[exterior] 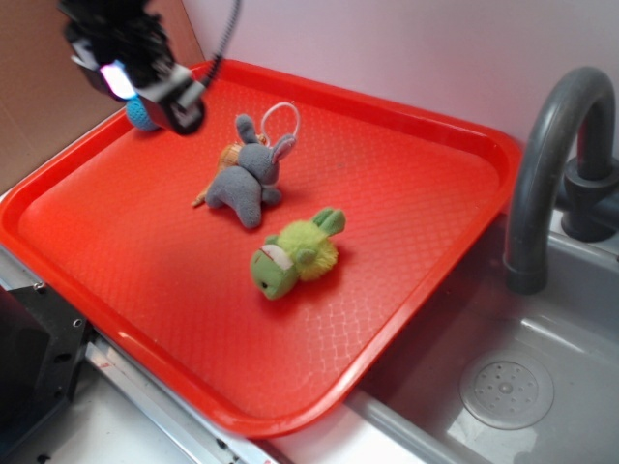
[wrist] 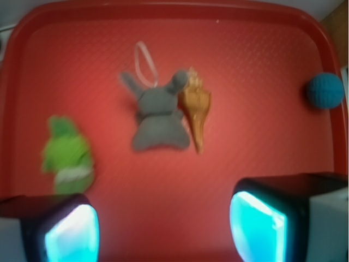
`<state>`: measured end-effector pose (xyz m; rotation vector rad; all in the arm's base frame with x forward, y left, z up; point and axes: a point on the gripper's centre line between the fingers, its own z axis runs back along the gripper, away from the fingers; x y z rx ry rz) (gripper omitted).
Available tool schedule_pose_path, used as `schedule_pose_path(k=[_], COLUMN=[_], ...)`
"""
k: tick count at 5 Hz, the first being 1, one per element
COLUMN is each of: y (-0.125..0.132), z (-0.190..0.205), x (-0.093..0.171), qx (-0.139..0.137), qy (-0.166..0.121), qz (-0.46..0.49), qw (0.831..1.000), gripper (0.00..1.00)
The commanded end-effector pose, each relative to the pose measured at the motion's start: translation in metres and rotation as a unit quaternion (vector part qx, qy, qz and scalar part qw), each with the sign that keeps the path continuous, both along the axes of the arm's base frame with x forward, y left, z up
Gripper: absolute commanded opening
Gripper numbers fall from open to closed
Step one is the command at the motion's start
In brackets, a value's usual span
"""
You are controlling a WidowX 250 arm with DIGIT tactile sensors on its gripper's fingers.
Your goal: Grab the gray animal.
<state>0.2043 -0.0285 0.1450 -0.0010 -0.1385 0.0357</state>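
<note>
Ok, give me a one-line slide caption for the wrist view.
Open gripper above red tray, gray animal ahead beside seashell, green plush at left.

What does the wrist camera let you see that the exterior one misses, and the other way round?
Only the wrist view shows the whole tan seashell beside the gray animal, plus the whole blue ball. Only the exterior view shows the faucet, sink drain and the gripper from outside. Both show the red tray and the green plush animal.

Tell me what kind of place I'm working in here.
Probably a toy kitchen: a gray faucet arches over a sink with a round drain, and the red tray holding the toys sits on the counter beside it.
</note>
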Motion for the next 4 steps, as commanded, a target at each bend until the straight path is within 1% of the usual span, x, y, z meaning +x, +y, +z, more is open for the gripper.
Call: schedule_pose_path(k=[1, 2, 3, 4], y=[0.004, 0.004, 0.005, 0.005], z=[-0.045, -0.064, -0.092, -0.108], x=[0.039, 0.049, 0.061, 0.064], qx=[0.008, 0.017, -0.008, 0.002], qy=[-0.001, 0.016, 0.044, 0.063], qz=[0.018, 0.02, 0.004, 0.002], qw=[1.0, 1.0, 0.999, 0.998], gripper=[1.0, 1.0, 1.0, 1.0])
